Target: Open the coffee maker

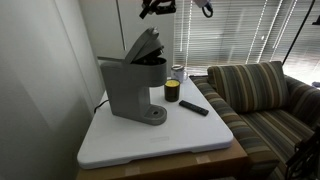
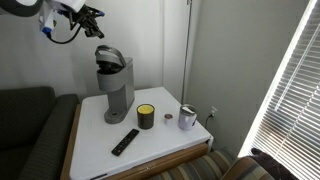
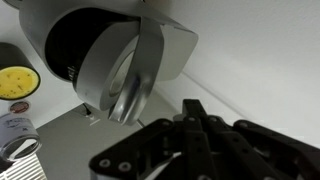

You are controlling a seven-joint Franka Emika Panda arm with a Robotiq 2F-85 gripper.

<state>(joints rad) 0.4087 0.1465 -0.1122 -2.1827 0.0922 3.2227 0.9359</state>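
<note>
Judging by the lid (image 1: 146, 45), which is seen tilted up off the coffee maker (image 1: 133, 88), the opening step is taken as done or nearly done. The gripper (image 3: 190, 112) is held above the machine and clear of it; no contact is seen in both exterior views. In the wrist view its fingers are seen pressed together with nothing between them. The coffee maker is found below the gripper and a little ahead of it, upright on the white table (image 1: 150, 140), lid hinged back. A yellow-topped can (image 2: 146, 117), a black remote (image 2: 125, 142) and a metal cup (image 2: 187, 118) are set farther out from the gripper, beyond the machine's base; none is touched. If the lid is judged fully raised, only a retreat upward is called for. If not, the fingertips would need to be brought down under the lid's front edge and a push up and back given, with care that the machine is not tipped.
</note>
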